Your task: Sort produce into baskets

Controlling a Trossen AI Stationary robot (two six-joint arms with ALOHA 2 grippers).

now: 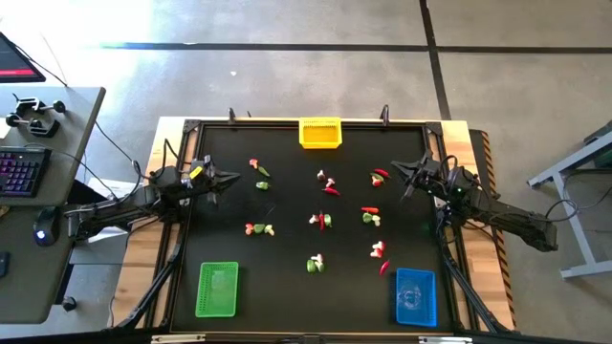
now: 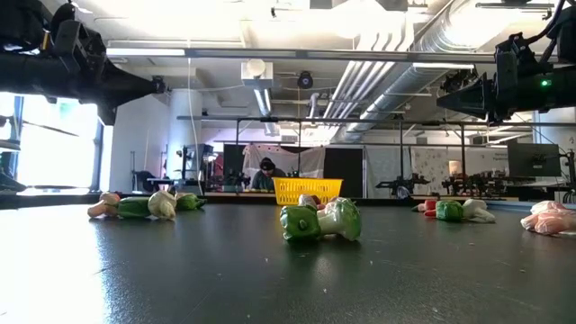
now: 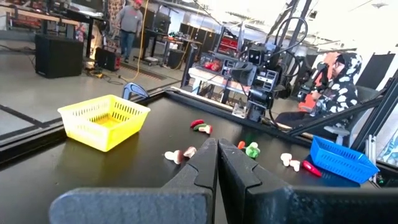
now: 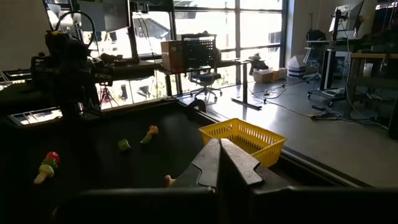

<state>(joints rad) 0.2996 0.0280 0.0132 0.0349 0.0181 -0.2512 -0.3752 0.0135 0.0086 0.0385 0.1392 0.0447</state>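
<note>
Nothing is sorted yet: both the left pincer (image 1: 232,177) and right pincer (image 1: 395,169) are held closed and empty, so a vegetable (image 1: 261,185) must be picked first.

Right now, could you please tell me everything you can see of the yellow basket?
The yellow basket is a small rectangular tray of what looks like plastic, with slotted mesh walls that flare out slightly and an open top. It stands upright on the black table, at the middle of the far edge, against the raised border. It looks empty; no produce lies in it or touches it. Both end effectors are well away from it.
</note>
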